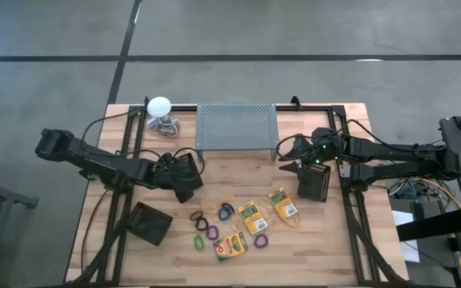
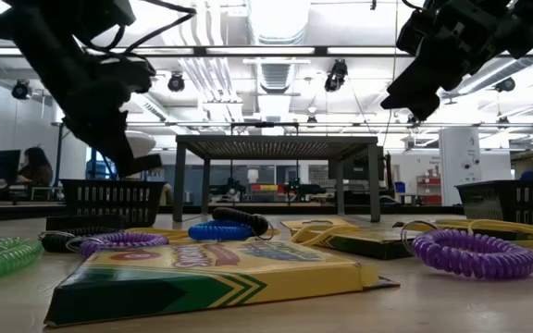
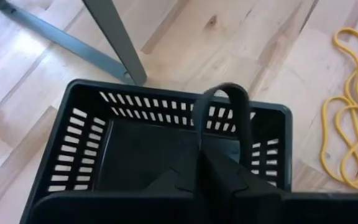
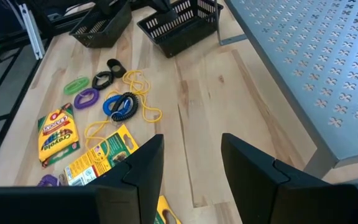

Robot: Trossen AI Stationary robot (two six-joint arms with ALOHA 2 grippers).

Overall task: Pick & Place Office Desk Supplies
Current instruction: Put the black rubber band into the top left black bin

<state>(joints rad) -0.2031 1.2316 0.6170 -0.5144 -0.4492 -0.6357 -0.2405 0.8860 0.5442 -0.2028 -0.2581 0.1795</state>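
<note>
Risk, judged: black loop (image 3: 229,118) pinched in left pincer (image 1: 184,178) over a black basket (image 3: 166,134), near its far wall; release may catch the rim and spill onto the table (image 1: 238,172). Right pincer (image 1: 293,157) open, empty, raised beside the grey stand (image 1: 237,126). Crayon boxes (image 1: 254,217), coloured loops (image 1: 226,211) and rubber bands (image 4: 138,87) loose at table front, well apart from it.

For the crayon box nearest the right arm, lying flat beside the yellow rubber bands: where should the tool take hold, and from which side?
Grip that crayon box across its two long edges, near the middle, coming straight down from above. It lies flat on the table, so only its narrow width suits the right tool, whose fingers are open. Yellow rubber bands lie against it; avoiding them looks advisable.
</note>
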